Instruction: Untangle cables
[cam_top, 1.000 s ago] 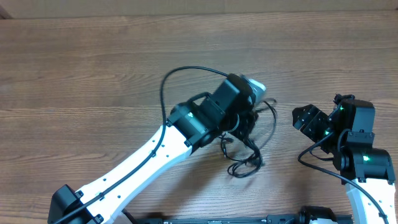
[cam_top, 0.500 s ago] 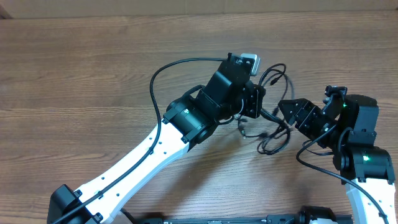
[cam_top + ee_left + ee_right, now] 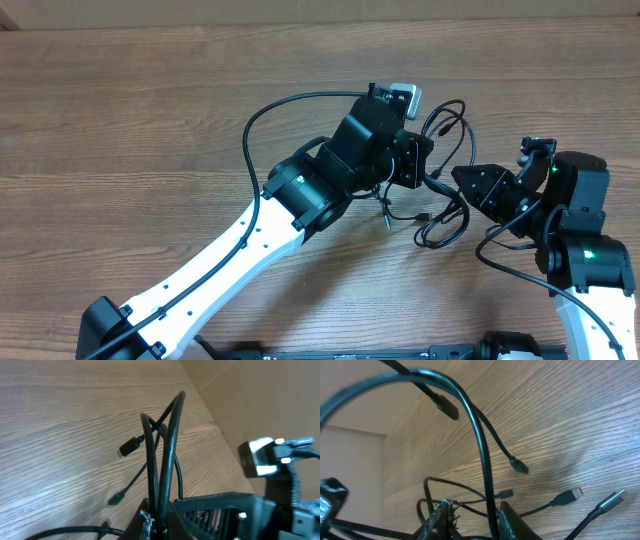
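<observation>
The cables [image 3: 444, 118] are thin black cords in a tangle between my two grippers, with one loop hanging in the air. My left gripper [image 3: 426, 170] is shut on several strands. In the left wrist view, these cables [image 3: 167, 445] rise from the left gripper [image 3: 161, 524] to a bend, and a plug [image 3: 131, 446] dangles beside them. My right gripper [image 3: 459, 180] reaches into the tangle from the right. In the right wrist view, the right gripper [image 3: 477, 522] stands partly open, and one cable strand [image 3: 487, 475] runs between its fingers close to the right finger [image 3: 520, 522]. A silver-tipped plug [image 3: 572, 494] hangs over the wood.
The wooden table [image 3: 150, 100] stretches wide to the left and back. The left arm's own thick wire [image 3: 258, 125] arcs above its forearm. A beige wall [image 3: 300, 8] borders the far edge. More loose plug ends [image 3: 520, 466] lie near the right gripper.
The left gripper has carried the tangle up and to the right. The right gripper has moved left into the cords, and its jaws have narrowed around one strand.
</observation>
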### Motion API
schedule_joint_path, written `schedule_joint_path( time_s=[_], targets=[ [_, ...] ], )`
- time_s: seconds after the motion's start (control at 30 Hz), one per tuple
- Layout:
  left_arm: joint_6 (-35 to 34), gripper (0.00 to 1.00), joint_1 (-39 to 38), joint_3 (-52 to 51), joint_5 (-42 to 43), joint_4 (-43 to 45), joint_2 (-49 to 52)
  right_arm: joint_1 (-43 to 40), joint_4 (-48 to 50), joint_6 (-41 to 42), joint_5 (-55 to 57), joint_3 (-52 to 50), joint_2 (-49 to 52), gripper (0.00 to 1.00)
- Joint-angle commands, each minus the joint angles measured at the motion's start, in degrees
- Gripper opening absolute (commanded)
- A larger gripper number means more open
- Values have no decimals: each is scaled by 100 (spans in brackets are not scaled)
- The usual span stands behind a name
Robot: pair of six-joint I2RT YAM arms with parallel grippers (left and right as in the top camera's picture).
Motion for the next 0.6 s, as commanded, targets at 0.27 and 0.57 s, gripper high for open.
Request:
schedule_joint_path(
  time_s=[0.27,0.57],
  targets=[
    [-146,4,-11,24,608,431,-146,-7,31,-4,-31,46,-11,11],
    [-144,4,9,24,492,286,-146,-7,-4,-2,-31,46,-11,4]
  ],
)
